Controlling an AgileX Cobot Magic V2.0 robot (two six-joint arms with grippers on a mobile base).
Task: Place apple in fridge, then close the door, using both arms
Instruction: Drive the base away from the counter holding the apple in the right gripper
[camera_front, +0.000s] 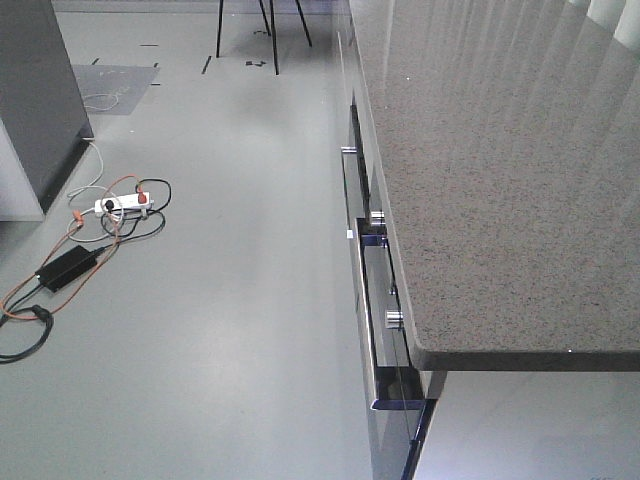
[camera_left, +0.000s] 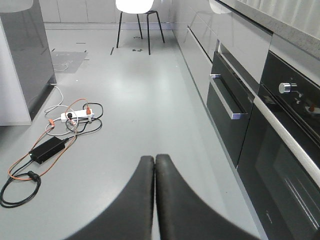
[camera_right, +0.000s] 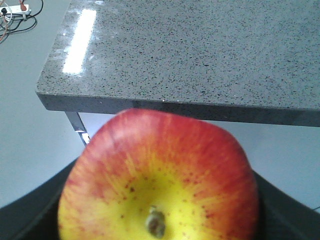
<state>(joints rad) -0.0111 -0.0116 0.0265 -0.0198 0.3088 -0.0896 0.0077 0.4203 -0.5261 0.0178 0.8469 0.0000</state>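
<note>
The apple (camera_right: 160, 180), red with a yellow patch around its stem end, fills the lower half of the right wrist view. My right gripper (camera_right: 159, 215) is shut on it, and a black finger (camera_right: 30, 217) shows on either side. The apple hangs in the air just off the corner of the grey speckled counter (camera_right: 200, 55). My left gripper (camera_left: 155, 160) is shut with nothing in it, over bare floor. A tall dark grey body, the fridge (camera_left: 27, 55) (camera_front: 40, 100), stands at the far left. Its door cannot be made out. Neither arm shows in the front view.
The speckled counter (camera_front: 500, 170) runs along the right, above dark oven fronts with metal handles (camera_left: 227, 102) and knobs (camera_front: 394, 319). A power strip (camera_left: 75, 115), a black adapter (camera_front: 65, 266) and loose cables lie on the floor at left. A white chair (camera_left: 135, 7) stands far back.
</note>
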